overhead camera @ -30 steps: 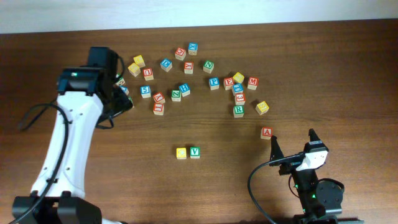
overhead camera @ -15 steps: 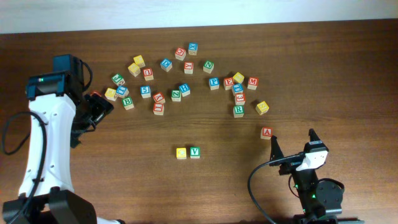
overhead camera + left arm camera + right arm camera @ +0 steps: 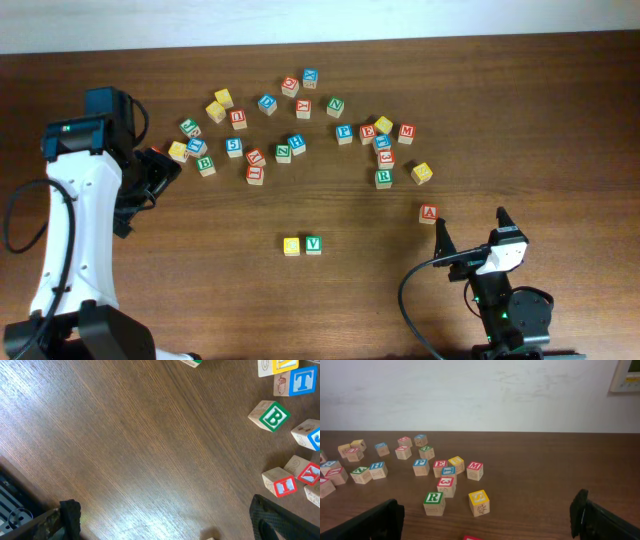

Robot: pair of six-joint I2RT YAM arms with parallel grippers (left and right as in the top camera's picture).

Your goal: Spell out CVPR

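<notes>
A yellow wooden letter block [image 3: 291, 245] and a green wooden V block [image 3: 314, 244] sat side by side with a small gap between them near the middle of the dark wooden table [image 3: 560, 120]. The yellow block's letter was too small to read; judging by its place before the V, it was probably the C. That put the word about half spelled, with P and R left to place.

A blue wooden block that appeared to read P [image 3: 344, 131] and a green wooden R block [image 3: 384, 178] lay among the loose wooden letter blocks [image 3: 266, 102] scattered in an arc across the far side of the table, well apart from the placed pair. A red wooden A block [image 3: 429, 213] sat alone, nearer the right arm.

The left gripper [image 3: 160, 172] hung with its jaws spread wide and empty, just beside the left end of the scatter. The right gripper [image 3: 472, 232] was likewise wide open and empty, near the table's front edge.

No container was in view; every block lay directly on the table.
</notes>
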